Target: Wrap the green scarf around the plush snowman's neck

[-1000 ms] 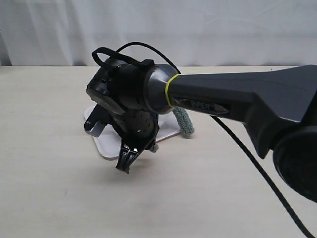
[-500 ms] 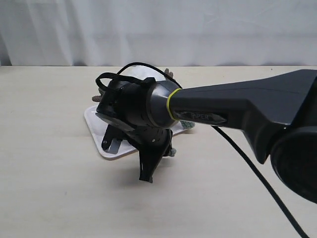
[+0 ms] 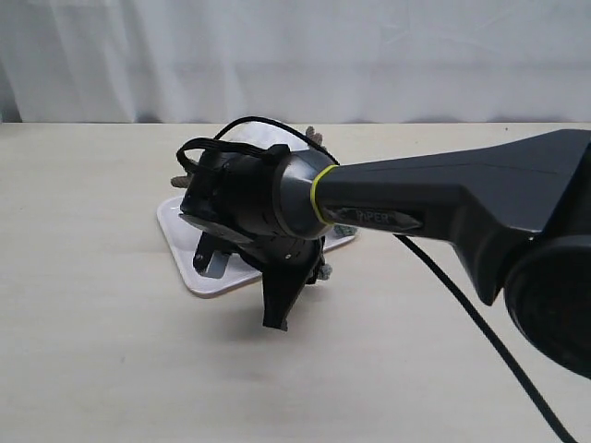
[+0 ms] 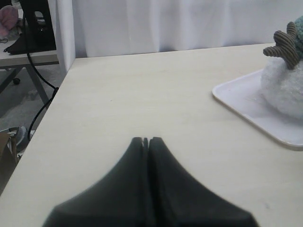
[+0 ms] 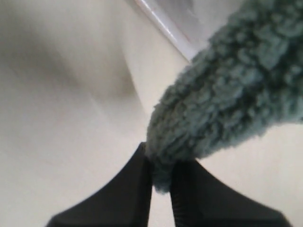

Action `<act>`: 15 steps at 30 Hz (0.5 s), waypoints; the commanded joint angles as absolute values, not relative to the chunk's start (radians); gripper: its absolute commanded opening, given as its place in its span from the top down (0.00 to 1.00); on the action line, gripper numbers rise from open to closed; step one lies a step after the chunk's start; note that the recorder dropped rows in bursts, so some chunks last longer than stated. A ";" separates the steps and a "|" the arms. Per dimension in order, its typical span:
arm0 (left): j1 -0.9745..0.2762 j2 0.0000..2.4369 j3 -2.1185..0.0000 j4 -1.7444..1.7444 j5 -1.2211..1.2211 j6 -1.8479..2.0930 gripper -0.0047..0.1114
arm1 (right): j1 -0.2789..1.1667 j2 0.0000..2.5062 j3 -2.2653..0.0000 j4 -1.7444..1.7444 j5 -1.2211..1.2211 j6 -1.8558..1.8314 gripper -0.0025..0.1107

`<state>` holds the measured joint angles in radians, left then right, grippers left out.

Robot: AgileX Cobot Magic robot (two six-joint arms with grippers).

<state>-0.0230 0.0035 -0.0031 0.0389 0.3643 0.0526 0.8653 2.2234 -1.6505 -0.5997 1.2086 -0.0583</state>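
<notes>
My green scarf is a thick, fuzzy grey-green rope, its tip nipped between the fingertips of my right gripper, the rest running away from them. The plush snowman, fluffy white with a brown corduroy branch arm, sits on a white tray, well ahead of my left gripper; a bit of scarf shows beside that arm.

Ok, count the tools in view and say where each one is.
2. The left tool is shut, over the table beside the white tray. The right tool is by the tray's edge, with an end of the green scarf between its jaws.
</notes>
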 commanded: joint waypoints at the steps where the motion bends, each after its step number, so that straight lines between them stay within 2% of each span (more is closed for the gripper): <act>1: -0.021 0.000 0.000 0.040 0.353 0.049 0.96 | 0.863 2.219 -1.643 -0.681 1.221 0.006 0.68; 4: -0.021 0.000 0.000 0.040 0.353 0.049 0.96 | 0.863 2.219 -1.643 -0.694 1.221 0.015 0.54; 7: -0.021 0.000 0.000 0.040 0.353 0.049 0.96 | 0.867 2.219 -1.643 -0.676 1.221 0.022 0.44; 9: -0.021 0.000 0.000 0.040 0.353 0.049 0.96 | 0.874 2.219 -1.643 -0.673 1.221 0.020 0.41; 15: -0.021 0.000 0.000 0.040 0.353 0.049 0.96 | 0.904 2.192 -1.643 -0.673 1.221 0.020 0.42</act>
